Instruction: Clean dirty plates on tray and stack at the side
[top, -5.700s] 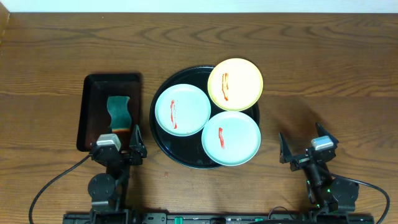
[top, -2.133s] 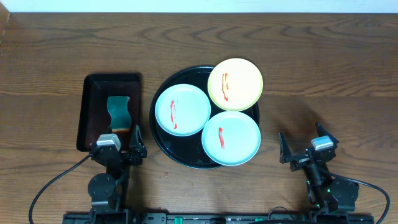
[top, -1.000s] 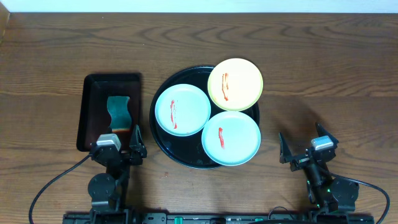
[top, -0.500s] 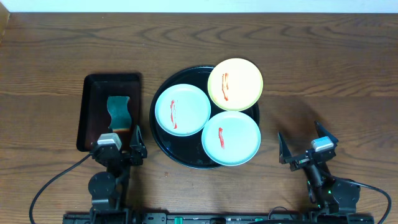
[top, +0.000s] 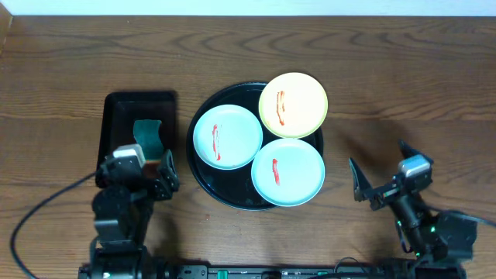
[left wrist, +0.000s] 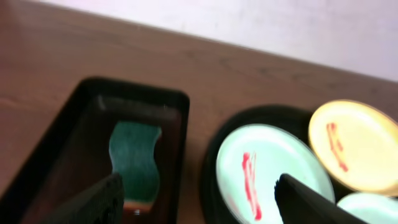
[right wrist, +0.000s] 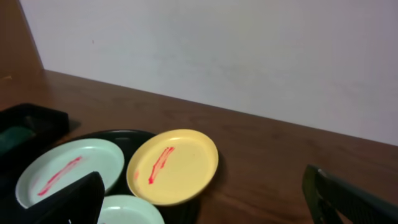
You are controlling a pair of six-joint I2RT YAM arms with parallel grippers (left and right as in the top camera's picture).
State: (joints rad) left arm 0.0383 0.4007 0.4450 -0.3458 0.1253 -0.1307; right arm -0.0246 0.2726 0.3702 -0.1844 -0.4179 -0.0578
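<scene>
The table (top: pixel 403 70) is dark brown wood with a strong grain running left to right, and a pale wall (right wrist: pixel 249 56) borders its far edge. Two things rest directly on it. The large round black tray (top: pixel 205 174) sits near the middle. A smaller rectangular black tray (top: pixel 120 108) lies just beside it on the left, a narrow strip of bare wood between them. In front of the round tray a tiny reddish speck (top: pixel 208 217) marks the wood, possibly sauce.
</scene>
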